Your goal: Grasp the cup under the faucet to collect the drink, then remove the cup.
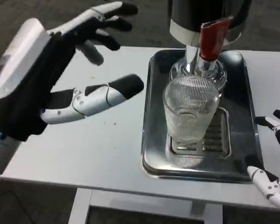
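Our left hand (46, 88) has its fingers (107, 93) spread wide apart, holding nothing, hovering over the white table (107, 149) to the left of the cup and apart from it. Of our right hand (273, 158) we see only a few fingertips at the picture's right edge, beside the tray and apart from one another; we judge it open and waiting. The cup (190, 109) is a clear ribbed glass standing upright on the slotted grille of the steel drip tray (151, 154), beneath the red-handled faucet (212, 35). We judge it rigid, breakable and somewhat slick, though the ribs should help. We would wrap it around the mid-wall, from the left, gently but firmly.
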Controlling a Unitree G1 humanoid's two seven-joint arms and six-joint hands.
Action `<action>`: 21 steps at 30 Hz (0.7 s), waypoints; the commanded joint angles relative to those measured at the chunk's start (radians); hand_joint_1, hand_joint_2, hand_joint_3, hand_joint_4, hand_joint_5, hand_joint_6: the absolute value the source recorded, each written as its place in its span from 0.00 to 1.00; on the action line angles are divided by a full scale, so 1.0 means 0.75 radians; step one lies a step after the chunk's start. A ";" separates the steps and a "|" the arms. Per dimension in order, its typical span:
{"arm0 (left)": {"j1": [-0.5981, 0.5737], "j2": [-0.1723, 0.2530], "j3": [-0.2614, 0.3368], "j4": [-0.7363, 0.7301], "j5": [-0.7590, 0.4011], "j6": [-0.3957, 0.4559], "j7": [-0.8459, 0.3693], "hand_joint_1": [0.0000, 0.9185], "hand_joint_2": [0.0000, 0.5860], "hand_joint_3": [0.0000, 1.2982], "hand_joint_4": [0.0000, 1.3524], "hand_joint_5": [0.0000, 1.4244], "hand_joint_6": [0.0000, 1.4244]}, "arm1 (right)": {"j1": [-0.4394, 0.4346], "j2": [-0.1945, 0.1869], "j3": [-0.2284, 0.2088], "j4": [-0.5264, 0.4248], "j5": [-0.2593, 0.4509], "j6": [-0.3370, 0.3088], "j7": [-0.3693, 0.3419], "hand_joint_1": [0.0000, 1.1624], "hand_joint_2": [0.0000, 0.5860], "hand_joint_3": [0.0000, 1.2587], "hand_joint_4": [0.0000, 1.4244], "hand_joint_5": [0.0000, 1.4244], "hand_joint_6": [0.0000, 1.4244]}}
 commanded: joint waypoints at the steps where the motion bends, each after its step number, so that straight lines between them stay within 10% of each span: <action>1: -0.155 0.050 0.042 -0.069 -0.309 0.136 -0.124 0.04 0.26 0.26 0.27 0.31 0.31 | 0.026 0.000 0.010 -0.025 -0.001 0.000 -0.019 0.36 0.80 0.11 0.00 0.00 0.07; 8: -0.351 0.096 0.025 -0.072 -0.601 0.346 -0.245 0.00 0.26 0.21 0.20 0.27 0.28 | 0.029 0.011 0.011 -0.025 -0.004 -0.014 -0.027 0.36 0.80 0.11 0.00 0.00 0.07; 21: -0.619 0.019 -0.105 0.107 -0.772 0.607 -0.319 0.00 0.25 0.15 0.13 0.23 0.21 | 0.034 0.028 0.000 -0.025 0.008 -0.036 -0.032 0.36 0.80 0.11 0.00 0.00 0.07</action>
